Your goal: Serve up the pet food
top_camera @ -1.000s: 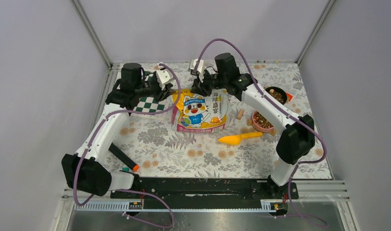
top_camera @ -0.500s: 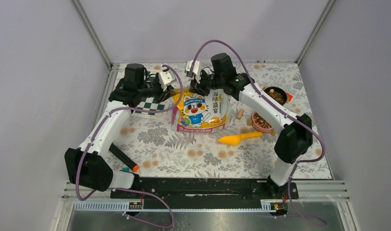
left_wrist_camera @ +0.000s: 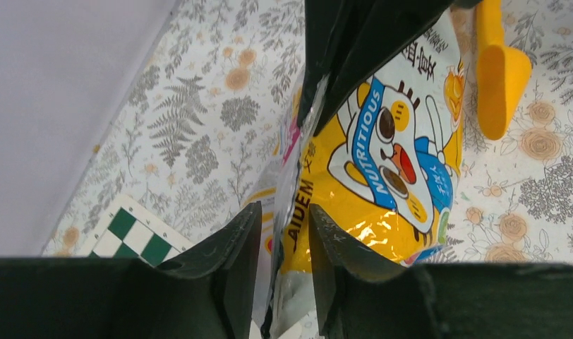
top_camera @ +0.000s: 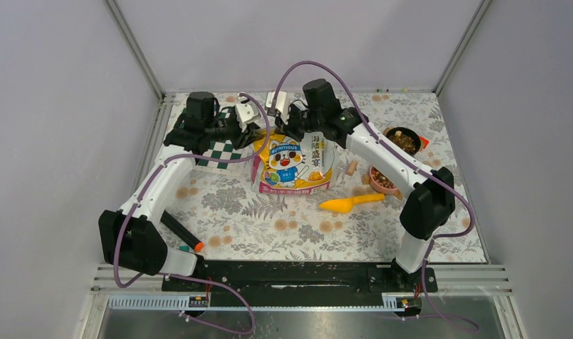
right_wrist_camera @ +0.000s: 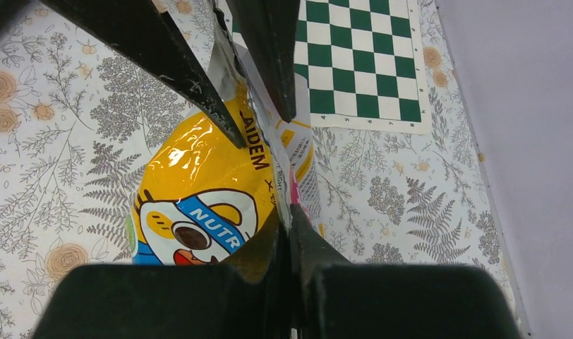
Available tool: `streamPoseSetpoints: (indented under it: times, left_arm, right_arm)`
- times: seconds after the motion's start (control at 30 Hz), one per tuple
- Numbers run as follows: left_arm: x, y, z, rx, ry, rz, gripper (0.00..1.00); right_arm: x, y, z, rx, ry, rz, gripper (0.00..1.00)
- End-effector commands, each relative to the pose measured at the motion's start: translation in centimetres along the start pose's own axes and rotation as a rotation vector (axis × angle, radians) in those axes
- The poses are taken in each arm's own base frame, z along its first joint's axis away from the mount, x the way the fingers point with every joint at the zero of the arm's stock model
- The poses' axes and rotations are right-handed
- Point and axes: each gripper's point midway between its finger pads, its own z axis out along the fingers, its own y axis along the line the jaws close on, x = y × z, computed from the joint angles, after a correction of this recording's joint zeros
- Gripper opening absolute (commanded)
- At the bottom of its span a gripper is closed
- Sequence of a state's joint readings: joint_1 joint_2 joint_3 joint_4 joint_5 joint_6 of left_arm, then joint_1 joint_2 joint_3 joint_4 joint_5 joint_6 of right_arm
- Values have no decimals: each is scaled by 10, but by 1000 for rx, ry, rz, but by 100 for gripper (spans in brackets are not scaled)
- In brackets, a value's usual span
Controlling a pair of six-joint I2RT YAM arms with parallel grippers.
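Note:
The glossy yellow pet food bag (top_camera: pixel 294 164), with a white cartoon cat and blue banner, stands at the table's back middle. My right gripper (top_camera: pixel 292 129) is shut on the bag's top edge (right_wrist_camera: pixel 289 212), its jaws pressed together on the seam (right_wrist_camera: pixel 289 240). My left gripper (top_camera: pixel 253 129) is open. Its fingers (left_wrist_camera: pixel 231 258) straddle the same top edge (left_wrist_camera: pixel 298 212) with a gap on each side (left_wrist_camera: pixel 284 247). Brown kibble lies in a pink bowl (top_camera: pixel 384 180) right of the bag. The bag's contents are hidden.
A dark bowl (top_camera: pixel 403 140) of brown pieces stands at the back right. A yellow scoop (top_camera: pixel 351 203) lies in front of the bag, with a tan cork piece (top_camera: pixel 352 167) nearby. A green checkered board (top_camera: pixel 220 152) lies left of the bag. A black marker (top_camera: pixel 179 232) lies front left.
My left gripper has moved right onto the bag's top edge. My right gripper has closed on the bag's top.

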State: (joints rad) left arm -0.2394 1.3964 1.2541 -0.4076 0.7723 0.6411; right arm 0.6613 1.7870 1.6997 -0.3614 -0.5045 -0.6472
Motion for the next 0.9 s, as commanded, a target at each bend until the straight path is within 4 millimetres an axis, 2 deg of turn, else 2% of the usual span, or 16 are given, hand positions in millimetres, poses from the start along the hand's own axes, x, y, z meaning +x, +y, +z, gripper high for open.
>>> streamPoseSetpoints:
  times: [0.0,0.1,0.2,0.3,0.37,0.5,0.67,0.8,0.87]
  left_arm:
    - [-38,1,7,31,-149,79,32]
    - [-42,-2,12,50,-164,81,33]
    - [-35,-3,17,55,-143,70,32]
    - [-22,-6,16,73,-86,88,21]
    - [-14,-6,15,79,-40,103,2]
    - [-4,-2,7,65,14,105,0]
    - [1,11,-12,2,12,133,0]
    - [9,19,-31,-55,18,139,0]
    - [10,25,-37,-87,7,137,0]
  right_arm:
    - [-13,-1,-5,1,-12,-27,0]
    - [-18,2,-9,-7,-28,-28,0]
    - [-25,5,-14,-15,-46,-29,0]
    - [-31,6,-20,-12,-61,-36,0]
    - [-34,7,-24,-10,-66,-39,0]
    - [-31,6,-30,7,-42,-56,0]
    - [-4,0,-41,22,100,-39,0]
    - [40,-9,-67,74,308,3,0]
    - [55,-17,-83,123,354,15,0]
